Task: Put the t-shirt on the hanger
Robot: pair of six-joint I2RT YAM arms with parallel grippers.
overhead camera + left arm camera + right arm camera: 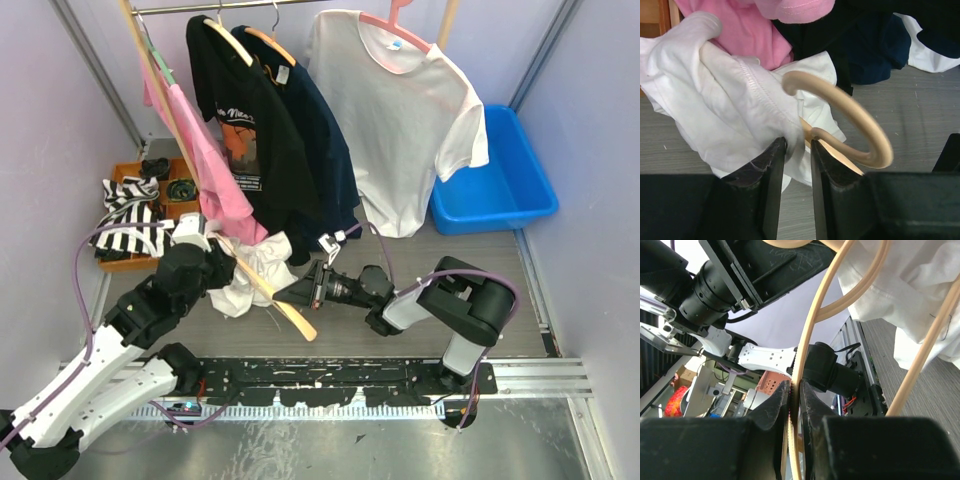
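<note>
At a fold of the plain white t-shirt [735,115], the left gripper [797,162] has its two black fingers [771,170] slightly apart and opening. It is just beside the hanger [860,125], whose curved light wooden end arches over the fabric. The right gripper [795,400] is clenched on a thin wooden part of the same hanger, which runs up between its fingers.

In the top view the hanger shows slanted over the grey table [450,250]. The t-shirt is bunched in a crumpled heap against its upper half, not spread on its arms.

Behind the hanger, clothes hang from a rail [250,5]. There is a pink t-shirt [200,160] and a black t-shirt [245,140] with an orange print. A white script word on it seems to read "Nice"; the rest is too small to read. Next come a navy garment [320,150] and a white t-shirt [400,130] on a pink plastic hanger [398,10]. Its small blue neck label [398,45] is not legible.

Well apart to the right of the wooden hanger stands a blue bin [515,160]. To its left is an orange tray [128,264] with a black-and-white striped cloth [130,215].
</note>
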